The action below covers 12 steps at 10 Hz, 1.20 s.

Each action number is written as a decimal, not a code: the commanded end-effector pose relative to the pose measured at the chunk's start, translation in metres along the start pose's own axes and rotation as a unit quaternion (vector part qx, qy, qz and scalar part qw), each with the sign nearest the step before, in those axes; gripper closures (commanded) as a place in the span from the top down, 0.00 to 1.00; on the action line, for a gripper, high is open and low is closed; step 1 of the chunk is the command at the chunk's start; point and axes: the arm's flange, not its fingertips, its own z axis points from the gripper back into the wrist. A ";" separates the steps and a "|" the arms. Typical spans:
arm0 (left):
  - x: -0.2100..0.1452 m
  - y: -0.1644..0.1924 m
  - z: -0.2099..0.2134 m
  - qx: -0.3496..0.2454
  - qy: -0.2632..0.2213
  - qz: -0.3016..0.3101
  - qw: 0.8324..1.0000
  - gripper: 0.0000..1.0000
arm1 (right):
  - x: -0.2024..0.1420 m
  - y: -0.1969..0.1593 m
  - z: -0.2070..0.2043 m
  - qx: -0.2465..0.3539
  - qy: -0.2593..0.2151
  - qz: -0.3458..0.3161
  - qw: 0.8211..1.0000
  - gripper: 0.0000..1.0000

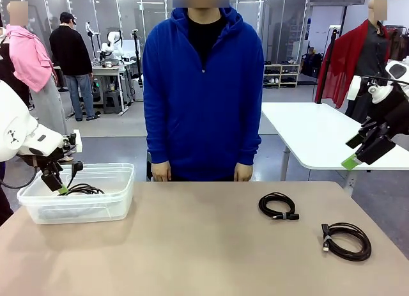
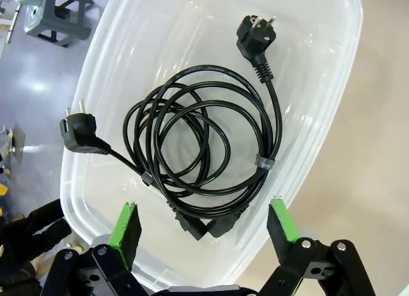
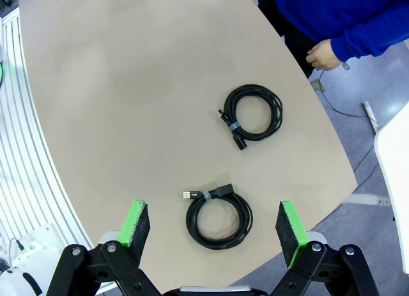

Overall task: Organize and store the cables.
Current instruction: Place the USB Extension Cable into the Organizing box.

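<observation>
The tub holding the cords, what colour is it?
The tub is clear, see-through plastic; the left wrist view shows it best.

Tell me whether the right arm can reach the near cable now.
Probably yes: its fingers hang open above the near cable, which lies on bare table, apart from the other cable.

cables (image 2: 264, 162) in tub (image 1: 121, 200) left, loose cables (image 1: 281, 214) right

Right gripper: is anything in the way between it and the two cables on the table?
Nothing visible. The right gripper hangs open above the near cable, which lies on the bare table. The far cable lies apart, uncovered too. The person's hand is off beyond the table's edge.
</observation>
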 end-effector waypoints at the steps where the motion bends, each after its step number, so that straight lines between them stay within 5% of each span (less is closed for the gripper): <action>1: -0.001 0.001 0.001 0.000 -0.001 0.002 1.000 1.00 | -0.001 0.000 0.000 0.000 0.001 0.000 1.000 1.00; 9: 0.000 0.000 0.000 0.000 0.000 0.000 1.000 1.00 | 0.000 0.000 0.000 0.000 0.000 0.000 1.000 1.00; 12: -0.016 -0.016 0.059 -0.018 0.010 -0.022 1.000 1.00 | 0.012 0.001 0.031 -0.023 0.026 0.034 0.999 1.00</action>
